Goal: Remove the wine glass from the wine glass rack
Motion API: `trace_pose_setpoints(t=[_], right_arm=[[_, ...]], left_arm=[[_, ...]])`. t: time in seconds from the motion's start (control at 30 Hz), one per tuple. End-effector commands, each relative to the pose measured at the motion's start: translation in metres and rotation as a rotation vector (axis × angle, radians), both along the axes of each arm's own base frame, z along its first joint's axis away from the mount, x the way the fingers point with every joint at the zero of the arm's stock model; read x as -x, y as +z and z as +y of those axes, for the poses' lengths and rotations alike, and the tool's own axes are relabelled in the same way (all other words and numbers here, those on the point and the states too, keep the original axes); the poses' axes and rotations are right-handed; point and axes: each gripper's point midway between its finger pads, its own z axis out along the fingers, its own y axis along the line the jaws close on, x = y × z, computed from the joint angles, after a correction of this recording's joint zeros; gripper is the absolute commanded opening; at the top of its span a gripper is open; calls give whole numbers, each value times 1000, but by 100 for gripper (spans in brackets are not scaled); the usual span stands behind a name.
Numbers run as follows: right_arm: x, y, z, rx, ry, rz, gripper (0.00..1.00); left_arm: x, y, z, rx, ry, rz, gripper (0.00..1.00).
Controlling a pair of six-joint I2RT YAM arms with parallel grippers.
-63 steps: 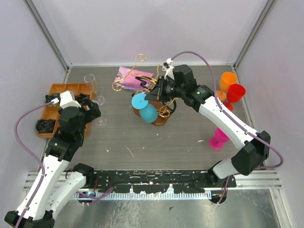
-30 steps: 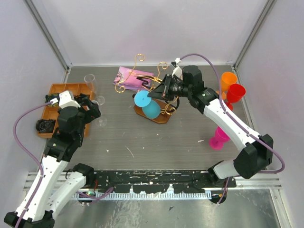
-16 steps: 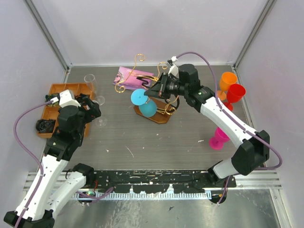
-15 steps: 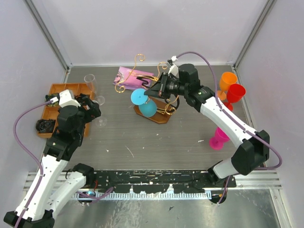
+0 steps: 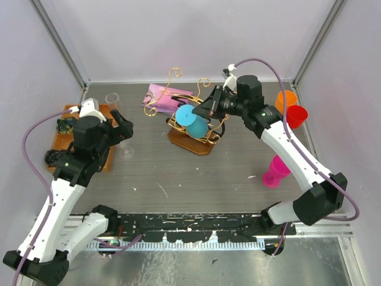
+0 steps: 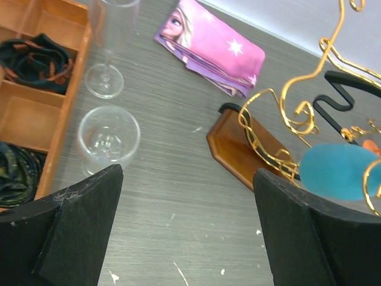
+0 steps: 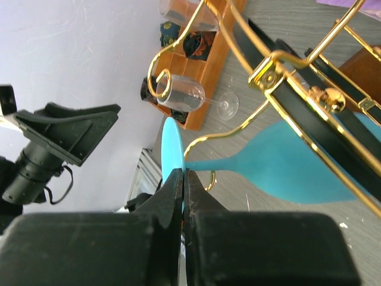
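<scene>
One turquoise plastic wine glass (image 5: 191, 122), tipped sideways among rails of gold wire rack on brown wooden base (image 5: 187, 146), table's 12 o'clock. Right gripper (image 7: 183, 174) pinched shut on foot disc, likely for sliding stem out. Left gripper (image 6: 187, 173) spread apart, idle, 9 o'clock.

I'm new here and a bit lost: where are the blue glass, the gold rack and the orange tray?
Blue glass (image 5: 184, 113), top view, its round foot.
Gold rack (image 5: 189, 145), top view, its wooden base.
Orange tray (image 6: 25, 117), left wrist view, a bare compartment floor.
</scene>
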Motion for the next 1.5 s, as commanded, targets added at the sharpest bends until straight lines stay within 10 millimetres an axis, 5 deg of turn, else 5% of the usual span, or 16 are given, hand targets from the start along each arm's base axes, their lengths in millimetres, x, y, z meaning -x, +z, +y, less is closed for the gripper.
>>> trace_pose_setpoints(t=[0.0, 0.33, 0.53, 0.73, 0.93, 1.13, 1.47], right_arm=[[21, 40, -14, 11, 14, -129, 1], [60, 65, -18, 6, 139, -195, 1], [84, 96, -15, 71, 213, -346, 1], [121, 116, 18, 184, 347, -532, 1], [167, 114, 54, 289, 497, -719, 1], [182, 97, 65, 440, 534, -848, 1], [190, 90, 79, 555, 571, -1012, 1]], left_arm=[[5, 17, -22, 63, -104, 20, 96], [8, 38, -38, 99, -172, 83, 90], [4, 56, -58, 146, -255, 94, 92], [-1, 75, -74, 167, -326, 114, 94], [-1, 101, -89, 193, -404, 134, 97], [-1, 123, -107, 242, -491, 137, 99], [15, 86, -130, 260, -606, 404, 99]])
